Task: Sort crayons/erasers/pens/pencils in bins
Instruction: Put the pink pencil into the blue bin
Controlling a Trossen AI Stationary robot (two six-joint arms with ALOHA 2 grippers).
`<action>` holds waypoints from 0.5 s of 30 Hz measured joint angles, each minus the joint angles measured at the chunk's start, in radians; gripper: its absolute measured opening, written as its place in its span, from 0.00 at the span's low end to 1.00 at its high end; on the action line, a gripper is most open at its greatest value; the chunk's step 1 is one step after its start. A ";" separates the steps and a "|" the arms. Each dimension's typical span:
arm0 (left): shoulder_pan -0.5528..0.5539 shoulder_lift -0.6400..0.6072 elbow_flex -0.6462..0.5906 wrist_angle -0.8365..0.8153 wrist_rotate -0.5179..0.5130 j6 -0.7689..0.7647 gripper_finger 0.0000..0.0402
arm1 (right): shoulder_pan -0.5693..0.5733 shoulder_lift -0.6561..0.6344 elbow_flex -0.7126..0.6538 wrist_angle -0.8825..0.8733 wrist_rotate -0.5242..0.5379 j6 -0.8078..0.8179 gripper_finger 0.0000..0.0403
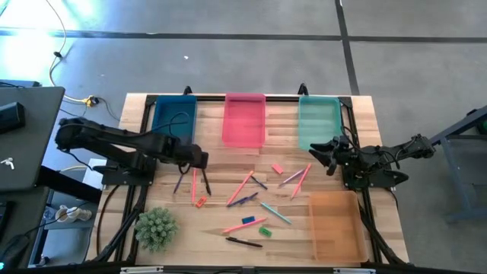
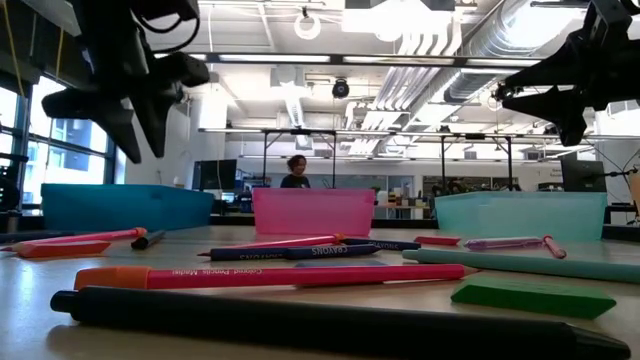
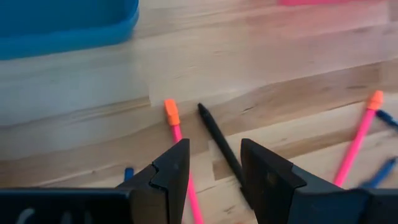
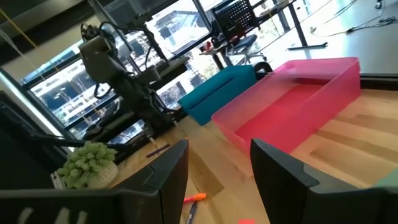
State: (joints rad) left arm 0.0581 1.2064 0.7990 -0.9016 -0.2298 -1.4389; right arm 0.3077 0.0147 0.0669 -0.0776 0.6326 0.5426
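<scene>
- While both arms are hanging above the wooden surface, the left gripper is holding its jaws apart with nothing between them, over a pink pencil with an orange tip and a black pen lying side by side.
- Across from it, the right gripper is also hovering with jaws apart and empty, in front of the teal bin, pointing toward the pink bin.
- Erasers are lying loose on the surface: a pink eraser near the middle, an orange eraser toward the left, a blue eraser and a green eraser nearer the front.
- Pencils, pens and crayons are lying scattered among them.
- Three bins are sitting in a row along the far edge, the blue bin at the left, then pink, then teal; the orange bin is sitting at the front right.
- A small green plant is standing at the front left.
</scene>
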 joint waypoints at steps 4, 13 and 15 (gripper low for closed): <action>-0.002 0.060 0.000 0.000 -0.006 -0.039 0.33 | 0.000 0.000 0.000 0.000 -0.029 0.000 0.41; -0.001 0.185 0.000 0.001 0.009 -0.078 0.33 | 0.000 0.000 0.000 0.006 -0.039 0.105 0.41; 0.000 0.209 0.000 0.001 0.020 -0.079 0.33 | 0.000 0.000 0.000 0.006 -0.040 0.140 0.41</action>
State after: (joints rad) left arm 0.0586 1.4157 0.7986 -0.9009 -0.2095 -1.5177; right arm 0.3077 0.0147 0.0673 -0.0719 0.5926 0.6830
